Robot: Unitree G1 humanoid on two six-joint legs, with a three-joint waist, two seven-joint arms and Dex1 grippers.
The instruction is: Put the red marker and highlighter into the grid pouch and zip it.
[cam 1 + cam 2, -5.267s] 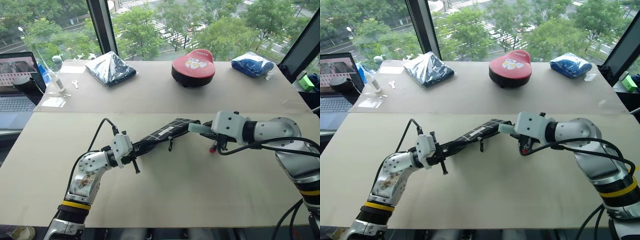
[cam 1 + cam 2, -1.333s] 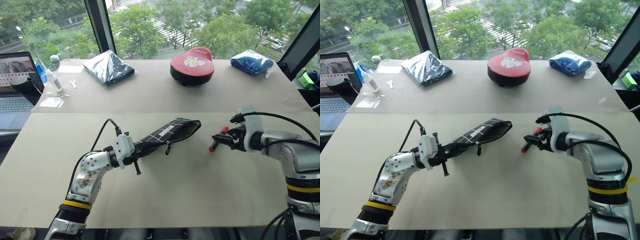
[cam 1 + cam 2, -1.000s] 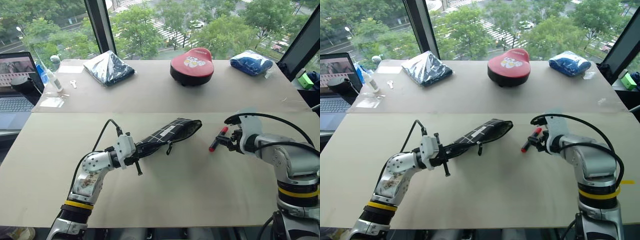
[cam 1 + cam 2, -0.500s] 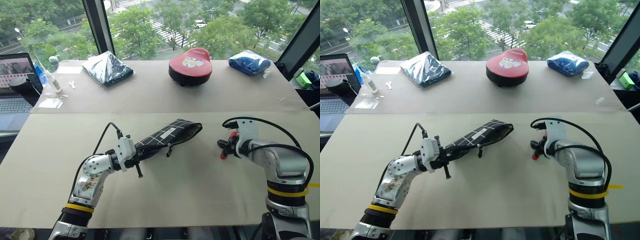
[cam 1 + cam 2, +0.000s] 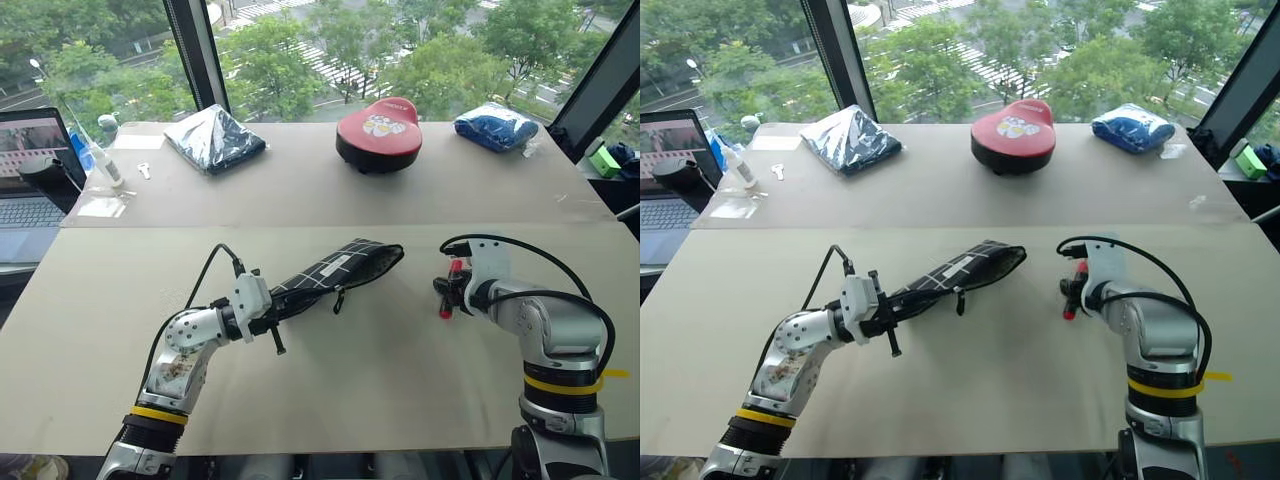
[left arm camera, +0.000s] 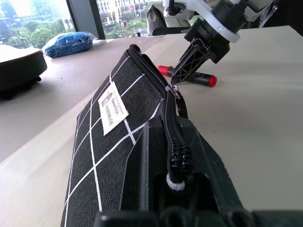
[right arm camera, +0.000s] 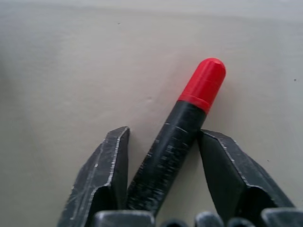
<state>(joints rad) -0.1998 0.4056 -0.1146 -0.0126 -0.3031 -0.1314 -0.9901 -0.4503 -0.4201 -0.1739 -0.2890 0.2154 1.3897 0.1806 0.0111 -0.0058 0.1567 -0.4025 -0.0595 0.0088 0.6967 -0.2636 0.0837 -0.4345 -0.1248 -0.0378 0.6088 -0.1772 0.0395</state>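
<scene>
Right pincer (image 7: 163, 156) part-open, straddling red marker (image 7: 182, 132)

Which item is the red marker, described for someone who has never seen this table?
On the near half of the table, look just past the open end of the grid pouch, toward the right gripper. The red marker lies there between its fingers: a slim black barrel with a red cap, unlike the big red case farther back.
</scene>
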